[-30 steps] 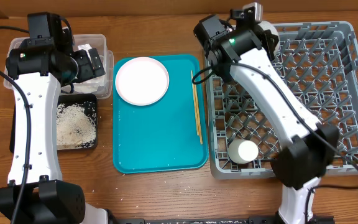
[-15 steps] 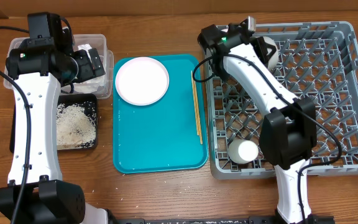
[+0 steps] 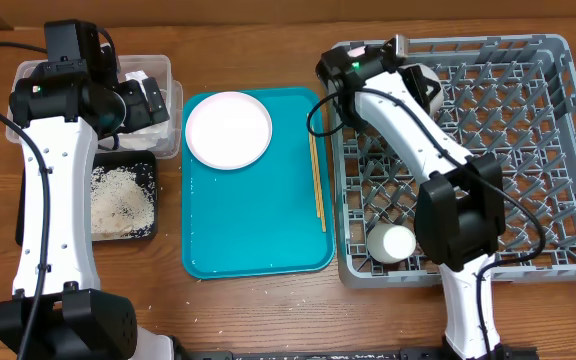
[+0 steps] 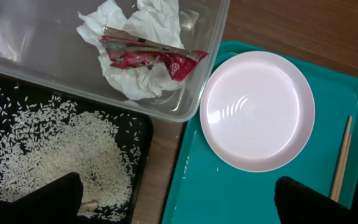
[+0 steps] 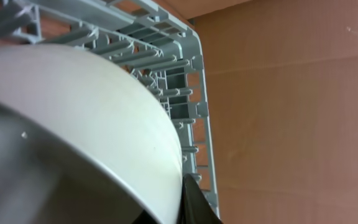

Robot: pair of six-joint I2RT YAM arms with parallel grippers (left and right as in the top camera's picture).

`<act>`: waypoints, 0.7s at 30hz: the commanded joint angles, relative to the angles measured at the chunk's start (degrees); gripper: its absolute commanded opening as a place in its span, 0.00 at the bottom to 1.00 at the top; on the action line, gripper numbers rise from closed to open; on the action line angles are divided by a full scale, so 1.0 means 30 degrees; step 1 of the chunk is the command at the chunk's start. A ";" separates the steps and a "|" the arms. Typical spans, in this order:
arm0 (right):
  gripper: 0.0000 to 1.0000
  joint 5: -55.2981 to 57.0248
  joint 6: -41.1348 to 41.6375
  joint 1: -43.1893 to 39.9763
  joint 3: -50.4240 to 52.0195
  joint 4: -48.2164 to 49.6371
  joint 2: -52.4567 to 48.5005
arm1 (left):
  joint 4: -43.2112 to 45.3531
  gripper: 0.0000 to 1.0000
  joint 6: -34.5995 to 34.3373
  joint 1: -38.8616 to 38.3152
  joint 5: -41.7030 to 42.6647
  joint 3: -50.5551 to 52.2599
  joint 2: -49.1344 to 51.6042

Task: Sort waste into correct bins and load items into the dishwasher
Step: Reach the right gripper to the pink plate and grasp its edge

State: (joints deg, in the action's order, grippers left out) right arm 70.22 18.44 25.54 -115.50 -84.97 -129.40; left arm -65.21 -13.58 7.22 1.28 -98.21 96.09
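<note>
Right gripper has dipped into the grey lattice dish rack's far-left corner, clenching a smooth pale bowl; left gripper hangs released.

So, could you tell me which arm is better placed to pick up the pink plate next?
I'd say left. The left gripper hangs open and empty near the plate on the teal tray, while the right gripper holds a white bowl at the dish rack.
</note>
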 commanded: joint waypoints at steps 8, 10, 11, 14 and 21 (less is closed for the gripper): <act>0.41 -0.2790 -0.0080 0.2623 0.0015 -0.1610 0.0015 | -0.0058 1.00 -0.0262 -0.0036 -0.0073 -0.0299 -0.0197; 0.51 -0.3191 -0.0080 0.2994 0.0007 -0.1676 0.0022 | -0.0058 1.00 -0.0262 -0.0036 -0.0073 -0.0299 -0.0197; 0.55 -0.3490 -0.0080 0.3169 0.0007 -0.1676 0.0022 | -0.0058 1.00 -0.0262 -0.0036 -0.0073 -0.0299 -0.0197; 0.63 -0.4124 -0.0087 0.3512 -0.0029 -0.1734 0.0022 | -0.0058 1.00 -0.0262 -0.0036 -0.0073 -0.0299 -0.0197; 0.78 -0.4728 -0.0080 0.3738 -0.1843 -0.2463 0.0073 | -0.0058 1.00 -0.0262 -0.0036 -0.0073 -0.0299 -0.0197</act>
State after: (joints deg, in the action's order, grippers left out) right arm 57.76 17.74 36.80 -116.40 -92.44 -129.43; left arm -65.21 -13.58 7.22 1.28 -98.21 96.09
